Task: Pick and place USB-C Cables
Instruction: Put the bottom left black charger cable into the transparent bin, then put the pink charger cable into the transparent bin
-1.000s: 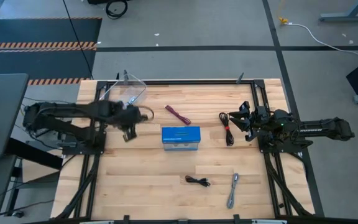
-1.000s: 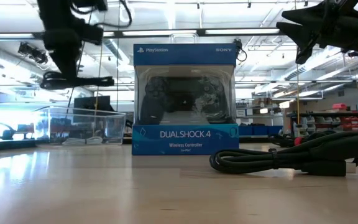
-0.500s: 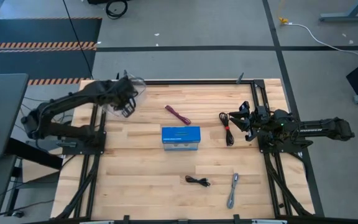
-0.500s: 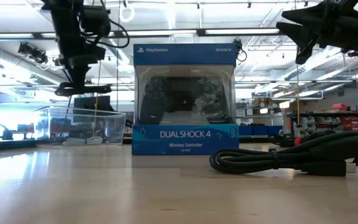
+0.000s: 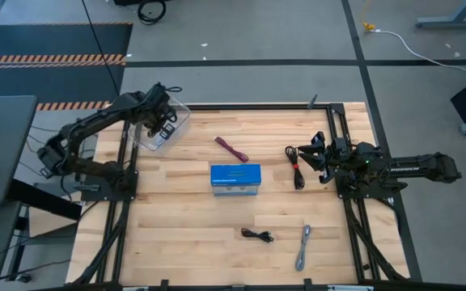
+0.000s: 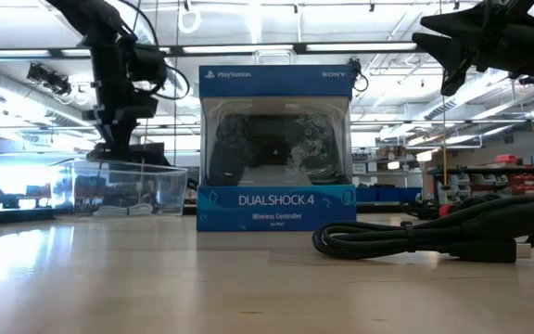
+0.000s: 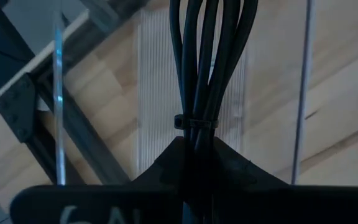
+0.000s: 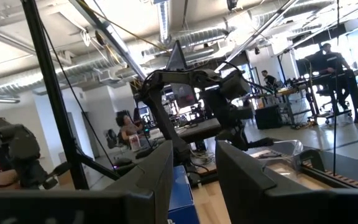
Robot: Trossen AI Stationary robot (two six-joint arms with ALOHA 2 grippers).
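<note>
My left gripper (image 5: 162, 128) hovers over the clear plastic tub (image 5: 174, 115) at the table's far left corner, shut on a black USB-C cable bundle (image 7: 207, 56). My right gripper (image 5: 298, 153) waits open near the table's right side, raised above a black cable (image 5: 297, 171) that lies flat on the wood. A maroon cable (image 5: 231, 149) lies beyond the blue box (image 5: 235, 179). A small black cable (image 5: 257, 234) and a silver-grey cable (image 5: 302, 246) lie nearer the front edge. In the low view the black cable (image 6: 434, 237) lies at the right, slightly in front of the box. My left gripper pinches the black cable bundle between its two fingers just behind the small tie (image 7: 194, 122) that binds its strands. The fingers point down from above and the strands run along them. The bundle hangs past the fingertips over the tub's ribbed floor (image 7: 154, 93).
The blue box stands upright at the table's middle, in front of the tub (image 6: 128, 186) in the low view. Black metal frame rails (image 5: 120, 202) run along the table's left and right sides. Bare wood lies between the box and the front edge.
My left gripper has carried the black cable from beside the blue box's left end toward the table's far left corner, and now hangs over the tub. It has stayed shut on the cable. The right arm has kept still.
</note>
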